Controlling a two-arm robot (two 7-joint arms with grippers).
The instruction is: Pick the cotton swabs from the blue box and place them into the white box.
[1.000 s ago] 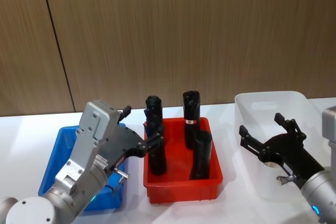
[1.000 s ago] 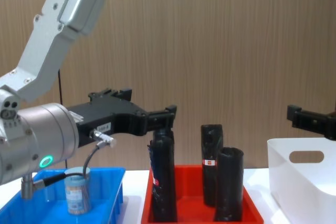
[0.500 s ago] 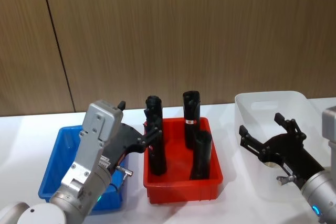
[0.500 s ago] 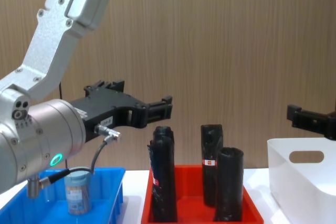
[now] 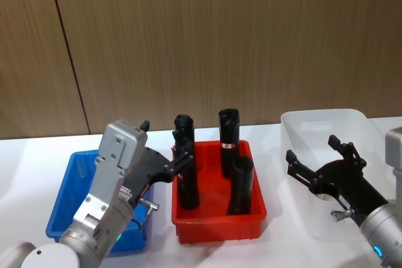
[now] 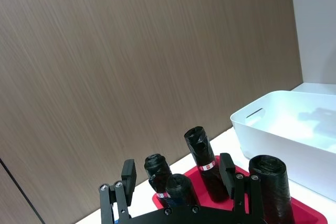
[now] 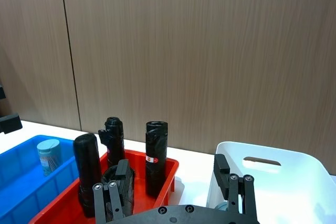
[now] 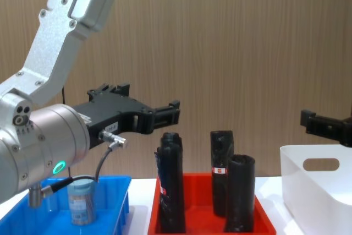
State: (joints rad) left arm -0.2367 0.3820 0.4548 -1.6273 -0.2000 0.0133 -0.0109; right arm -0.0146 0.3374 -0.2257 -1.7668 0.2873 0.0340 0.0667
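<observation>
One cotton swabs jar (image 8: 81, 202) with a grey-blue lid stands upright in the blue box (image 5: 68, 183), also seen as the jar (image 7: 48, 154) in the right wrist view. My left gripper (image 5: 166, 144) hangs open and empty above the blue box's right end, near the red tray, well above the jar; its fingers (image 6: 127, 174) point toward the tray. The white box (image 5: 326, 123) stands at the right. My right gripper (image 5: 312, 149) hovers open over that box's near left side. A round grey shape (image 5: 323, 196) lies in the box under it.
A red tray (image 5: 220, 233) sits between the two boxes and holds several tall black rolls (image 5: 229, 133), standing higher than the tray's rim. A wood-panelled wall closes the back. White tabletop shows in front of and between the bins.
The left gripper has risen and swung a little away from the black rolls over the last second, then held still. The right gripper and the jar have not moved.
</observation>
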